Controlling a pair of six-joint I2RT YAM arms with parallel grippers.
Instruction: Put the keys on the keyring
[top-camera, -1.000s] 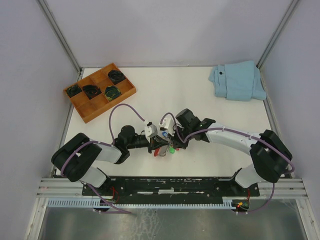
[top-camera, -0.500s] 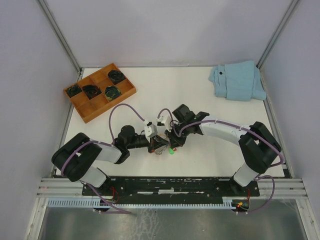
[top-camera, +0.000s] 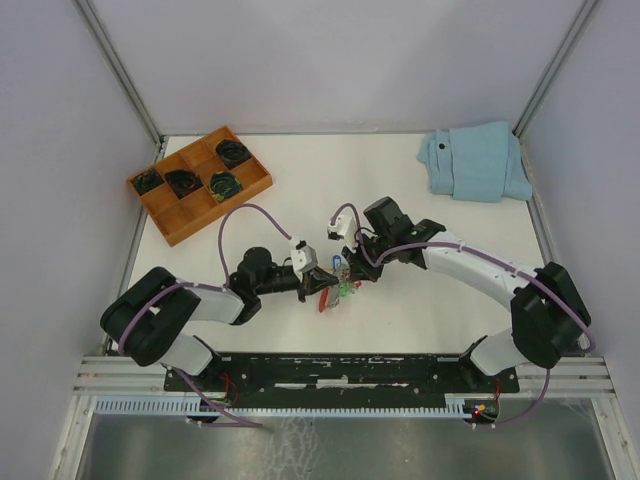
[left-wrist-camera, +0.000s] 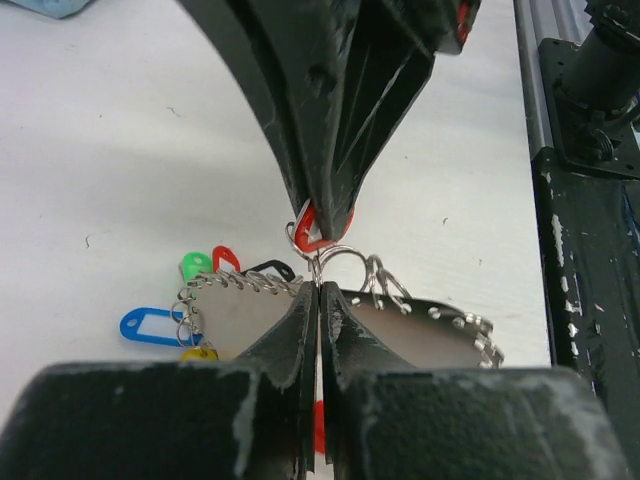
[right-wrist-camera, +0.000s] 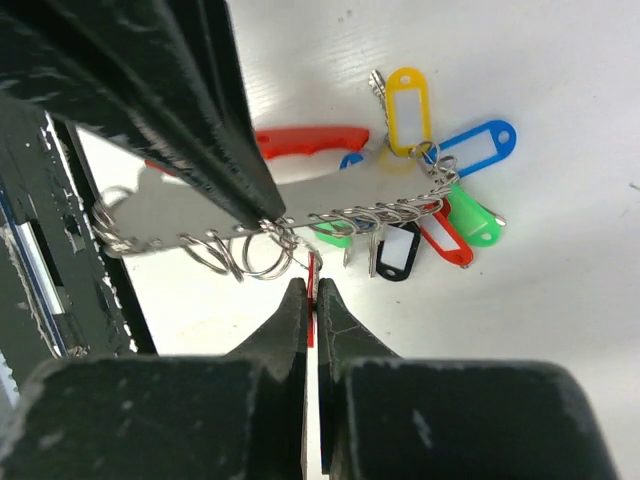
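White tabletop (top-camera: 400, 190) within grey walls (top-camera: 330, 60): left fingers (left-wrist-camera: 292, 340) pinch the keyring (left-wrist-camera: 400, 330), right fingers (right-wrist-camera: 288, 335) pinch a red-tagged key (left-wrist-camera: 304, 230).

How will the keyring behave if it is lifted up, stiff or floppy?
The keyring has a flat plate that looks stiff, but the blue tag and yellow tag join it by small loose rings, so they would probably dangle and swing. It seems light: the left end effector pinches it by fingertips only.
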